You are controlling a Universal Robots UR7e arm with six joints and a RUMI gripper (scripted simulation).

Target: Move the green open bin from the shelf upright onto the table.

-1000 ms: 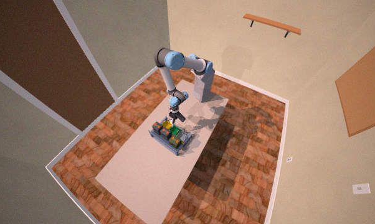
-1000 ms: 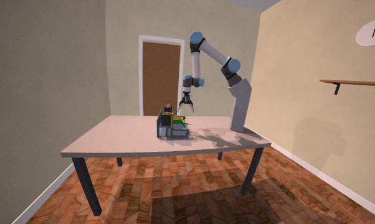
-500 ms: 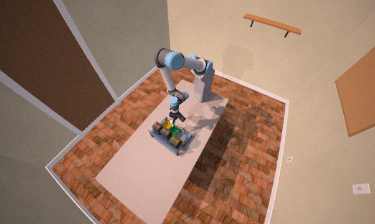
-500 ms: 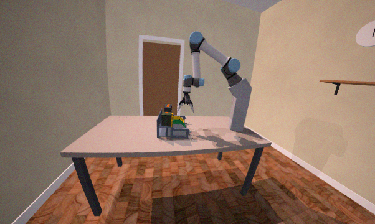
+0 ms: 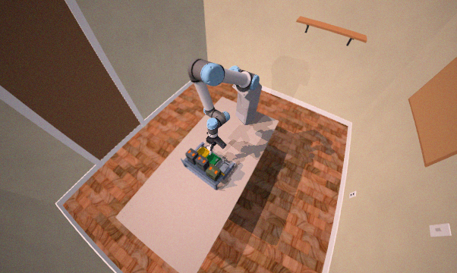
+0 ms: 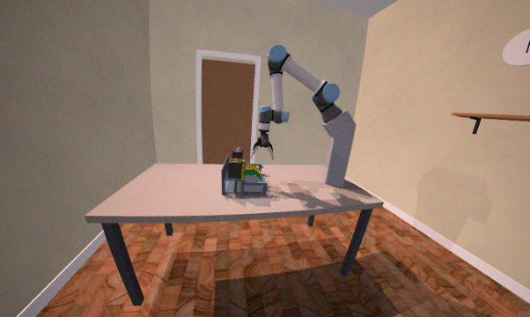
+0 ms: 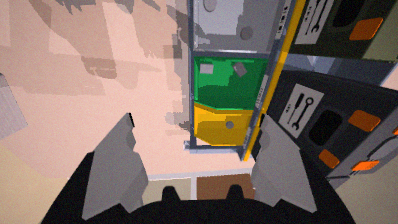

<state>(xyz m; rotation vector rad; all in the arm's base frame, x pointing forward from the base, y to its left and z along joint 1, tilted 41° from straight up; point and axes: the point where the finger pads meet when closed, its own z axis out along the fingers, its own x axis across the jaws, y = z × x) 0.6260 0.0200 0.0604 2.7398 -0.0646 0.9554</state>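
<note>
Green open bin (image 7: 230, 82) sits in the shelf (image 7: 272, 85), ahead of the empty, spread fingers.
From the wrist view, bare tabletop (image 7: 90, 100) lies left; then the bin, between yellow bin (image 7: 222, 125) and grey one (image 7: 235, 25), near the tabletop's middle; the gripper (image 6: 262, 148) hovers above it.

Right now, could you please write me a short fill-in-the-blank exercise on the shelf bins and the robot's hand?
1. The robot's two-fingered hand is ____ and holds nothing.
2. In the wrist view, the green open bin sits between the grey open bin and the ____ open bin.
3. The small blue-grey shelf unit stands on the ____.
4. The green open bin holds small ____ parts.

Missing words: open; yellow; table; grey
</note>
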